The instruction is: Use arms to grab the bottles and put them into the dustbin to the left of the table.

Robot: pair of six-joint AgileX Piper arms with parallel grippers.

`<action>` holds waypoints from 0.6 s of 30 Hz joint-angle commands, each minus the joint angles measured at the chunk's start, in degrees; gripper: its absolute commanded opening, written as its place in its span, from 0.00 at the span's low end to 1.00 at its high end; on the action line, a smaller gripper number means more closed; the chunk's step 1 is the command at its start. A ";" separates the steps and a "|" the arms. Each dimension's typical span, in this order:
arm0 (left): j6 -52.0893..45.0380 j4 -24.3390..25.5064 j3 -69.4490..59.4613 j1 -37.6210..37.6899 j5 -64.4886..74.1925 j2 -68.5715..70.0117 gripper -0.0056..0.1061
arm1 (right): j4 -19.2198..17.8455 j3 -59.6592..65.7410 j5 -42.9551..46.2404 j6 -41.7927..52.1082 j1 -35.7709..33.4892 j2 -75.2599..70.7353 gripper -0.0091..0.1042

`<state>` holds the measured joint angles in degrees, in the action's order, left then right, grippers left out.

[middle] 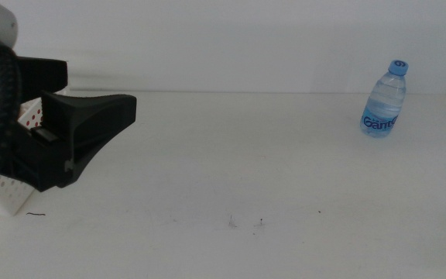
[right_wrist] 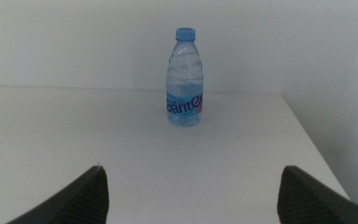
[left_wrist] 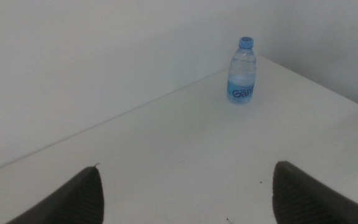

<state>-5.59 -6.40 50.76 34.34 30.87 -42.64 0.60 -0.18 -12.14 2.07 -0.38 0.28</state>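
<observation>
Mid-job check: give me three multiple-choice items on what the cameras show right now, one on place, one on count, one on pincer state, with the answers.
1. Where does the water bottle stand on the table in the middle view?
A. far right corner
B. near left edge
C. centre

2. How many bottles are on the table?
A. three
B. one
C. two

3. How do the left pincer's jaws stand?
A. shut on the bottle
B. shut and empty
C. open and empty

Answers:
1 A, it stands upright near the table's far right end.
2 B, only the blue-capped bottle shows in any view.
3 C, the wrist view shows its jaws wide apart with bare table between them.

The left pincer is at the left by the dustbin; the right pincer, also open, faces the bottle.
</observation>
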 commanded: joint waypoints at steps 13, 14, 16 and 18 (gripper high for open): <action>0.50 0.51 -0.26 0.38 -1.16 0.20 0.89 | 1.33 0.18 31.46 0.12 0.38 26.24 0.72; 0.50 0.51 -0.26 0.38 -1.16 0.20 0.89 | 1.33 0.18 35.12 0.12 0.38 29.65 0.72; 0.50 0.62 -0.26 0.38 -1.17 0.20 0.89 | 1.44 0.18 43.21 -1.39 0.38 37.47 0.72; 0.50 0.62 -0.26 0.38 -1.17 0.20 0.89 | 1.44 0.18 51.02 -1.70 0.38 44.23 0.72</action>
<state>-5.59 -6.06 50.67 34.34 30.67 -42.64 1.97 -0.18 31.22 0.82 -0.38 40.10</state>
